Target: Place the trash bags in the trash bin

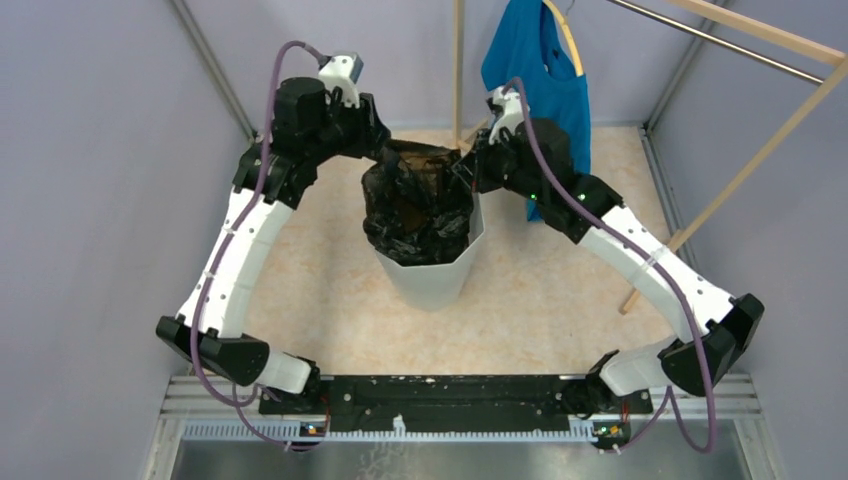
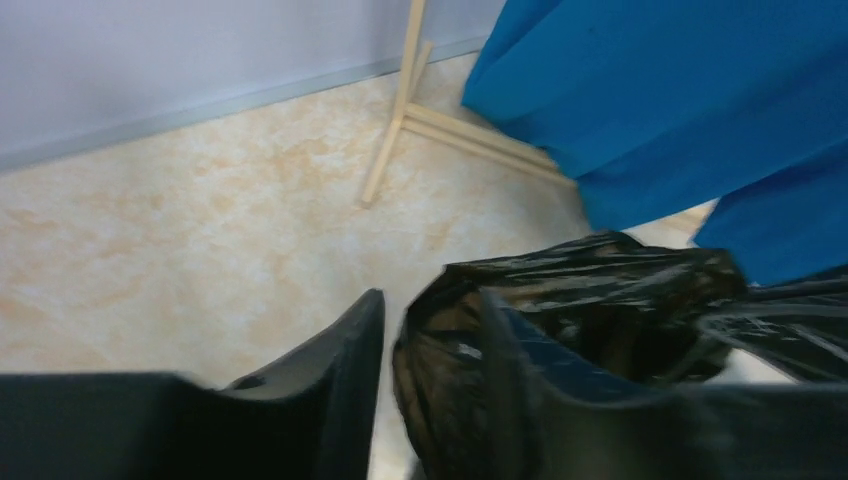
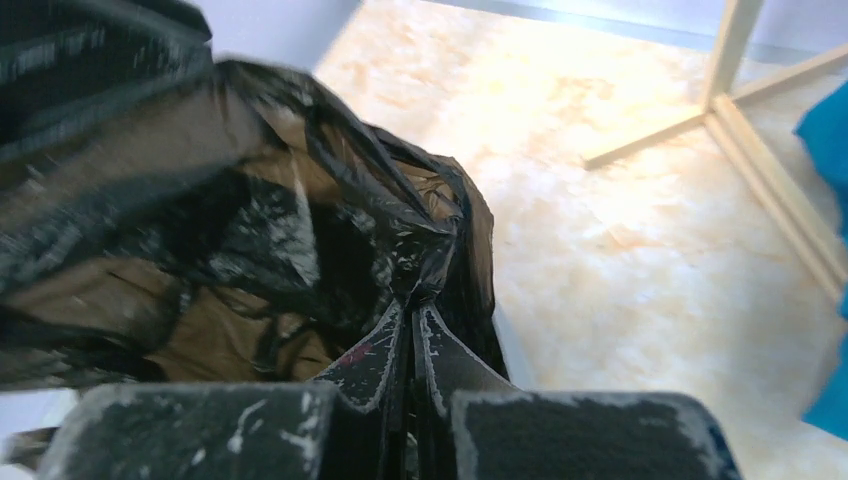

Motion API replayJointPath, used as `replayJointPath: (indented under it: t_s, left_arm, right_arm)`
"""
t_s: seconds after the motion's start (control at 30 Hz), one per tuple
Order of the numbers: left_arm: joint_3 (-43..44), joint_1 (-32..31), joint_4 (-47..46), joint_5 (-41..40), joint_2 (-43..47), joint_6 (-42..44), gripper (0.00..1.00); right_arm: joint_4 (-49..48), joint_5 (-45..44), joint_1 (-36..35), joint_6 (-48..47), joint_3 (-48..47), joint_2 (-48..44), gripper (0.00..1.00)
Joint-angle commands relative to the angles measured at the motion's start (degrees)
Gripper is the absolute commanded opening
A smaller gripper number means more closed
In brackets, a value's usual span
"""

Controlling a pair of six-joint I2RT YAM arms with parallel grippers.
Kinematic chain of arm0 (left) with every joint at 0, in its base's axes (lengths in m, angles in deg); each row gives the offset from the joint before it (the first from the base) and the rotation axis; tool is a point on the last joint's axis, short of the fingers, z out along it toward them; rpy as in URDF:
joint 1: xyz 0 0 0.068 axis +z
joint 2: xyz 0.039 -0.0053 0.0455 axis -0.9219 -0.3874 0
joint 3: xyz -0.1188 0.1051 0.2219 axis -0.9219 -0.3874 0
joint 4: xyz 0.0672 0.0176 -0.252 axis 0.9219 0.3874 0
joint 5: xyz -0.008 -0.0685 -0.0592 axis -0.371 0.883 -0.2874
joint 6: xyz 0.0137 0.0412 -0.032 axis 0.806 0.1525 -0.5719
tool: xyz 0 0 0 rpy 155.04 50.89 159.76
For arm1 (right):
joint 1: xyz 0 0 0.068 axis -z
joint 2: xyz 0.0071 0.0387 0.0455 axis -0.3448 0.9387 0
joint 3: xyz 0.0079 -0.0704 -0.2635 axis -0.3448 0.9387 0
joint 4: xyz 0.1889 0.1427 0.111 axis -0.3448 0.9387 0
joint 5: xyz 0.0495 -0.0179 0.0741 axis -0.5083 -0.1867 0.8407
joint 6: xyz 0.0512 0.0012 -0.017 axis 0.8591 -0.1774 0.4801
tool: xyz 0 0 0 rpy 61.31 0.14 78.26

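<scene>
The white faceted trash bin (image 1: pixel 432 272) stands on the floor between both arms. The glossy black trash bag (image 1: pixel 415 205) sits in its mouth, with its crinkled top bulging above the rim. My right gripper (image 1: pixel 472 160) is at the bag's far right edge. In the right wrist view it (image 3: pixel 415 305) is shut on a pinched fold of the bag (image 3: pixel 230 230). My left gripper (image 1: pixel 378 152) is at the bag's far left edge. In the left wrist view it (image 2: pixel 432 300) is open: one finger is inside the bag (image 2: pixel 600 300), the other outside, with a gap showing.
A blue T-shirt (image 1: pixel 540 70) hangs on a wooden rack (image 1: pixel 457 70) just behind the bin; it also fills the upper right of the left wrist view (image 2: pixel 680 100). A slanted rack leg (image 1: pixel 740 180) stands at right. Grey walls close in both sides.
</scene>
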Motion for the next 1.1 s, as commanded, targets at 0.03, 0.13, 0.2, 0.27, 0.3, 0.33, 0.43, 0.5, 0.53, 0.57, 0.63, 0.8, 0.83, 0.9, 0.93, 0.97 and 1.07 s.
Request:
replayJointPath:
  t_s: [0.03,0.13,0.2,0.27,0.3,0.33,0.43,0.5,0.53,0.57,0.63,0.8,0.83,0.9,0.93,0.97,1.07]
  left_arm:
    - [1.3,0.2,3.2,1.6,7.8,-2.3,0.68]
    - [1.6,0.2,6.1,0.5,11.4,-2.5,0.95]
    - [-0.2,0.2,7.1,1.4,14.6,-2.9,0.99]
    - [-2.7,0.2,7.3,4.3,17.7,-3.7,0.99]
    - [-4.2,0.2,7.0,6.1,19.3,-4.4,0.99]
    - [-5.6,0.2,6.6,8.1,20.7,-5.5,0.99]
    - [-9.4,0.2,5.7,11.0,24.2,-7.9,0.99]
    - [-11.1,0.2,6.0,10.6,25.2,-8.4,0.99]
    - [-11.6,0.2,6.3,10.3,25.1,-8.4,0.98]
    - [-11.9,0.2,6.8,9.9,24.7,-8.4,0.96]
    - [-12.2,0.2,7.1,9.1,23.7,-8.3,0.88]
    - [-13.1,0.2,4.9,8.0,22.5,-8.3,0.54]
    - [-13.0,0.2,4.6,8.3,22.2,-8.4,0.44]
    - [-12.8,0.2,4.2,8.6,21.9,-8.8,0.36]
    - [-12.8,0.2,4.0,9.0,22.0,-9.0,0.36]
    - [-13.0,0.2,3.7,9.7,22.4,-9.2,0.36]
    - [-13.6,0.2,3.4,10.1,23.6,-9.2,0.32]
  right_arm:
    - [-6.5,14.4,5.6,14.3,1.1,-4.2,0.00]
    - [-7.8,17.7,7.1,18.3,1.8,-5.1,0.00]
    - [-8.0,19.0,8.0,20.1,1.8,-5.3,0.00]
    - [-8.2,21.1,9.2,21.9,2.0,-5.0,0.00]
    - [-8.5,22.2,9.8,22.6,2.1,-4.9,0.00]
    - [-9.0,23.3,10.4,23.3,2.4,-4.7,0.00]
    - [-10.1,24.8,11.2,24.4,3.3,-5.0,0.00]
    - [-10.5,25.0,11.3,24.6,3.5,-5.3,0.00]
    - [-10.6,25.1,11.4,24.7,3.4,-5.5,0.00]
    - [-10.7,25.3,11.4,24.7,3.5,-5.6,0.00]
    - [-10.4,25.4,11.6,24.8,3.1,-5.7,0.00]
    - [-9.3,26.0,12.6,25.1,2.5,-6.2,0.00]
    - [-8.8,26.2,12.8,25.1,2.3,-6.2,0.00]
    - [-7.6,26.7,13.4,25.1,1.7,-6.0,0.00]
    - [-7.3,26.8,13.7,25.0,1.6,-6.0,0.00]
    - [-7.3,27.0,13.9,25.0,1.7,-6.1,0.00]
    - [-7.4,28.1,14.6,25.1,2.1,-6.1,0.00]
